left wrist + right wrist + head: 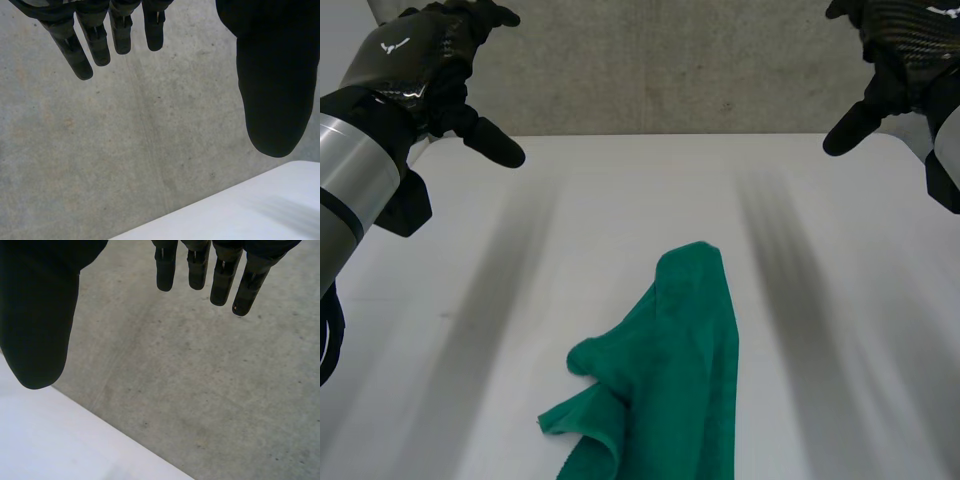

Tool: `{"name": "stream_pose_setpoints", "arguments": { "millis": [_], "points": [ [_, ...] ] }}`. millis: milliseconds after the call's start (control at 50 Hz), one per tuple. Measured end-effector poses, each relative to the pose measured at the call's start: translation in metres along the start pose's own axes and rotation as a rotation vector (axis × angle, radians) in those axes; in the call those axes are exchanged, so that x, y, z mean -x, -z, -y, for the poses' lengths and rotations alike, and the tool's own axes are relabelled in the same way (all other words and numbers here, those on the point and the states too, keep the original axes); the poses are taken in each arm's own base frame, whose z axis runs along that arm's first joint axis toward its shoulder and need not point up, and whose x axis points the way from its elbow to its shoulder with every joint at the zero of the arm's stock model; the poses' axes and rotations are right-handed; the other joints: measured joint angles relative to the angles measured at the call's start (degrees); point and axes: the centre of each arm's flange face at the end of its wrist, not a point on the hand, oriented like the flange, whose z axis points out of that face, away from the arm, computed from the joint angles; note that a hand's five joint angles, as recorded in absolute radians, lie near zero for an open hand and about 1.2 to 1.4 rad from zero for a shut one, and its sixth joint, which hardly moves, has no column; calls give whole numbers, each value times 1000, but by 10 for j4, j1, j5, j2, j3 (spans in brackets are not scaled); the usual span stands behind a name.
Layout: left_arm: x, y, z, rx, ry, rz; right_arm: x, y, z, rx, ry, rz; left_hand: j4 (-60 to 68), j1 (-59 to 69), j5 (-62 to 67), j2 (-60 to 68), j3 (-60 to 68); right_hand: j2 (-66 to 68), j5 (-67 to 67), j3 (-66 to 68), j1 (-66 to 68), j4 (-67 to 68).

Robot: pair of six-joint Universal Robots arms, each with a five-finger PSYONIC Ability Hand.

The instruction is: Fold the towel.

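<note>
A green towel is laid crumpled on the white table, with one side bunched into loose folds. The left hand is held raised in the air, beyond the towel and off to its left. The right hand is held the same way, beyond the towel to its right. Both are well apart from the towel. The left fingers are stretched straight, spread from the thumb, and nothing is gripped. The right fingers are extended likewise, and nothing is held.
</note>
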Motion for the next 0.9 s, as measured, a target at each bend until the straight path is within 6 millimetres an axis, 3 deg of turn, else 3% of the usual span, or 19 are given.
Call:
{"name": "stream_pose_setpoints", "arguments": {
  "millis": [220, 260, 380, 500, 540, 620, 680, 700, 760, 820, 860, 900],
  "points": [
    [1, -8, -19, 62, -13, 2, 21, 1, -24, 77, 158, 171, 0, 0, 0, 0, 0, 0, 0, 0, 0, 0],
    [0, -10, -33, 117, -52, -4, 31, 4, -43, 145, 257, 252, 0, 0, 0, 0, 0, 1, 0, 0, 0, 0],
    [-13, -2, -54, 207, -93, -34, 46, 6, -68, 216, 352, 339, 1, 0, 0, 1, 0, 1, 0, 0, 0, 0],
    [-30, 18, -90, 338, -77, -36, 63, 0, -97, 279, 385, 412, 1, 0, 0, 1, 0, 1, 0, 0, 0, 0],
    [-31, 21, -97, 362, -72, -32, 66, -1, -101, 288, 382, 425, 1, 0, 0, 1, 0, 1, 0, 0, 0, 0],
    [-33, 36, -132, 484, -60, -13, 85, -10, -129, 329, 336, 513, 1, 0, 0, 1, 0, 1, 0, 0, 0, 0],
    [-33, 39, -141, 513, -61, -11, 90, -12, -137, 339, 319, 536, 0, 0, 0, 1, 0, 1, 0, 0, 0, 0],
    [-32, 45, -157, 570, -64, -10, 95, -15, -145, 350, 299, 557, 1, 0, 0, 1, 0, 1, 0, 0, 0, 0],
    [-33, 55, -181, 653, -74, -16, 107, -22, -170, 388, 243, 602, 1, 0, 0, 1, 0, 1, 0, 0, 0, 0],
    [-35, 60, -194, 700, -82, -25, 112, -27, -186, 413, 223, 613, 5, 4, 3, 4, 3, 6, 4, 7, 3, 4],
    [-36, 62, -200, 721, -87, -30, 115, -30, -194, 425, 217, 613, 33, 33, 28, 34, 30, 39, 35, 45, 29, 34],
    [-38, 65, -208, 744, -93, -39, 117, -34, -203, 433, 215, 609, 141, 152, 134, 140, 133, 129, 114, 137, 112, 123]
  ]
}}
